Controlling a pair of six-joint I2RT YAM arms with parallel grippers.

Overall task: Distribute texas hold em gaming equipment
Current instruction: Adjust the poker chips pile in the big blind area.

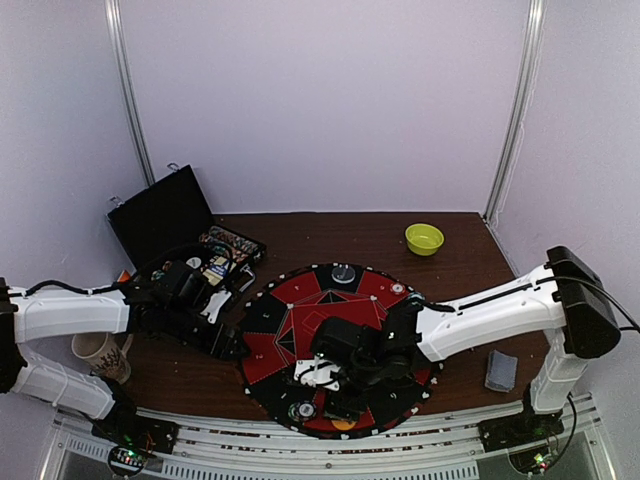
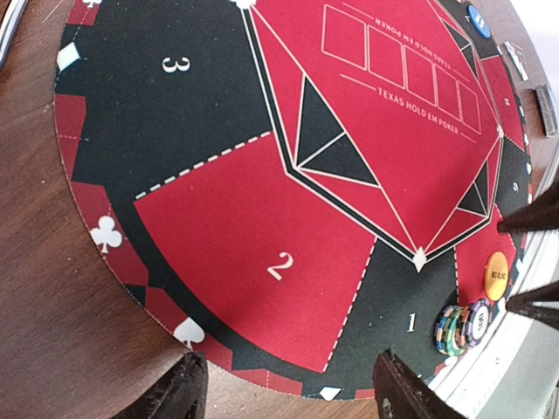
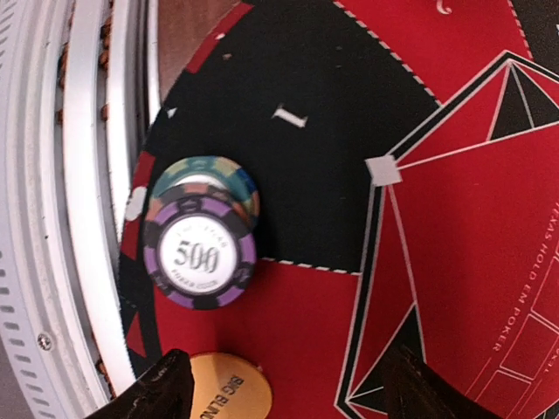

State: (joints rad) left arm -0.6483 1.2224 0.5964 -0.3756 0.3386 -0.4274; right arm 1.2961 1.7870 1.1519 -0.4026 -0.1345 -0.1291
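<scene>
Chip stack | orange button [image 3: 223,384] beside | bowl [image 1: 424,238] well apart

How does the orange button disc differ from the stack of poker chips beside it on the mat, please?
The orange button disc is a single flat piece, plain orange with BIG BLIND printed on it. The stack of poker chips holds several striped-edge chips, the top one purple and marked 500. The disc lies on a red sector, the stack mostly on the black sector numbered 1. The stack sits askew. Both are round and lie near the mat edge.
</scene>
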